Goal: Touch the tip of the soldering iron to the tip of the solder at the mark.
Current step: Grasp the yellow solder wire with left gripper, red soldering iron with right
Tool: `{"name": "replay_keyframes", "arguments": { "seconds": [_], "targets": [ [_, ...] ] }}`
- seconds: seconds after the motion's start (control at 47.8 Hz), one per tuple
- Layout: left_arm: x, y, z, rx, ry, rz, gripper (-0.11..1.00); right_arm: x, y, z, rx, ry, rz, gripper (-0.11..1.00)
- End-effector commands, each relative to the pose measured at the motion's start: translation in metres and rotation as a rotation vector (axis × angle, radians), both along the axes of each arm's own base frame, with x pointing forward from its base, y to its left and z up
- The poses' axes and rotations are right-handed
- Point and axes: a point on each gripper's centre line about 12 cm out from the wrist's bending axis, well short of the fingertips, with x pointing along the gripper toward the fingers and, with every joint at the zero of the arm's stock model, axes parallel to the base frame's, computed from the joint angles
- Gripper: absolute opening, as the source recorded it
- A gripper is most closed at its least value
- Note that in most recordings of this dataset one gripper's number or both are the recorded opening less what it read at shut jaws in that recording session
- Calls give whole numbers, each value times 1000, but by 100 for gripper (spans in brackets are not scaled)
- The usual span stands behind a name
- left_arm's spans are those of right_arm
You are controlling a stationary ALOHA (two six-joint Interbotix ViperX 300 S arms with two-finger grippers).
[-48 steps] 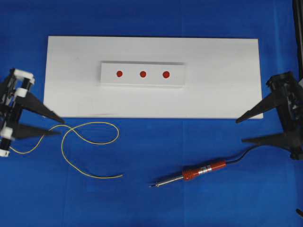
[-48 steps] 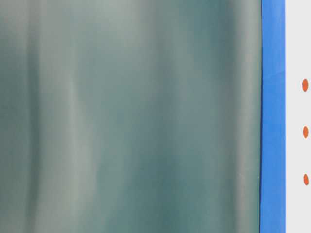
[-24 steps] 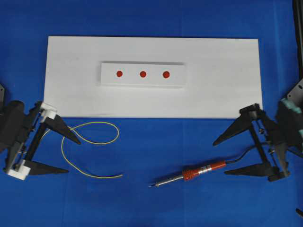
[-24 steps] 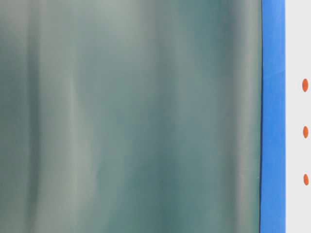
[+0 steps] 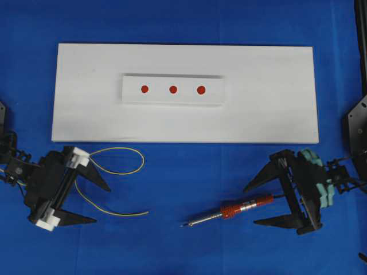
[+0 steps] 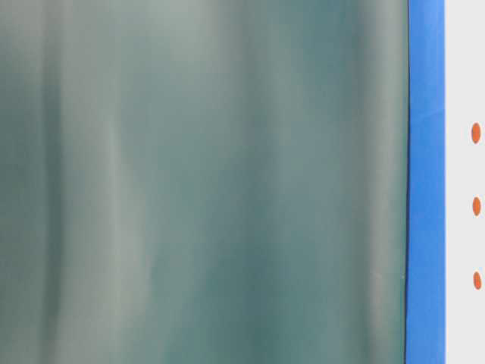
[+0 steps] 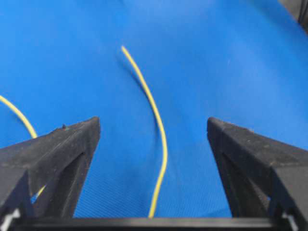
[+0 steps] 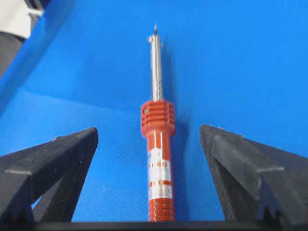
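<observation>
Solder (image 5: 109, 172), a thin yellow wire, lies in loose loops on the blue table (image 5: 183, 172) at the lower left of the overhead frame, just below the near edge of the white board (image 5: 275, 97); one end runs out to the right at about the middle of the lower frame. The left gripper (image 5: 94, 200) sits at the lower left with its jaws spread wide, one on each side of a stretch of the wire and not closed on it. In the left wrist view the solder (image 7: 156, 130) runs up the centre of the frame between the two black fingers (image 7: 57, 149), clear of both. The soldering iron (image 5: 229, 211) lies flat in the lower centre-right of the overhead frame, its dark tip pointing left and its red-orange handle toward the right gripper (image 5: 255, 203), whose jaws are also wide apart, flanking the handle's rear end. In the right wrist view the soldering iron (image 8: 157, 163) lies centred between the jaws, touching neither, with its silver shaft pointing away toward the top of the frame. On the board, a raised white block (image 5: 172, 90) carries three red marks (image 5: 172, 89) in a row. The table-level view is mostly a blurred grey-green surface, with a blue strip and three orange marks (image 6: 476, 206) at its right edge.
</observation>
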Motion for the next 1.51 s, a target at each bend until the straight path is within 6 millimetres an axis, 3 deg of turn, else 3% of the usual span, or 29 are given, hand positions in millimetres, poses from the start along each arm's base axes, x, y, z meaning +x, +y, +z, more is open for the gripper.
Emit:
{"name": "replay_keyframes", "arguments": {
  "seconds": [0.0, 0.356, 0.565, 0.649, 0.858, 0.9, 1.234, 1.485],
  "targets": [
    [6, -6, -3, -4, -6, -8, 85, 7, 6, -4, 5, -4, -10, 89],
    [10, -15, -25, 20, 38, -32, 73, 24, 15, -34, -22, 43, -39, 83],
    [9, -15, -29, 30, 52, -33, 60, 21, 10, -48, -39, 82, -74, 72],
    [9, -15, -29, 31, 53, -33, 46, 19, 9, -48, -51, 83, -69, 60],
    [13, -17, -30, 49, 63, -37, 4, 18, 8, -50, -72, 82, -61, 11],
    [14, -16, -30, 52, 70, -34, 3, 18, 7, -50, -72, 83, -62, 6],
    [23, -14, -22, 47, 90, -10, 3, 19, 9, -41, -57, 108, -58, 6],
    [35, -21, 17, 56, 168, 5, 3, 21, 2, -5, -13, 202, -62, 6]
  ]
}}
